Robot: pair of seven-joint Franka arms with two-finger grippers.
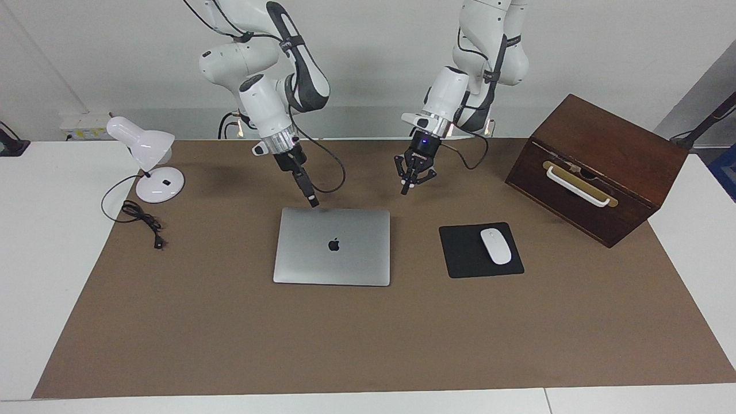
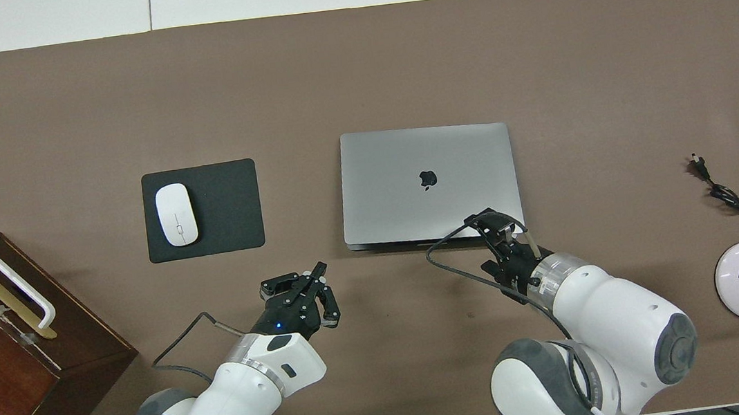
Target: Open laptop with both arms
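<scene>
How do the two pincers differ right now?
The right pincer hangs at the closed laptop's robot-side edge, near a corner; the left pincer hovers over bare mat beside the laptop. The left spreads open fingers; the right's look narrow. Both point down.

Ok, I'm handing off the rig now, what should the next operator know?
Right claw: down at the laptop's edge nearest the robots, toward the right arm's end; contact unclear.
Left claw: open, holding nothing, over bare mat beside the laptop, toward the mouse pad.
Laptop: lid fully shut, flat on the mat.
Done: approach only.
Left: hold the base, lift the lid.
</scene>
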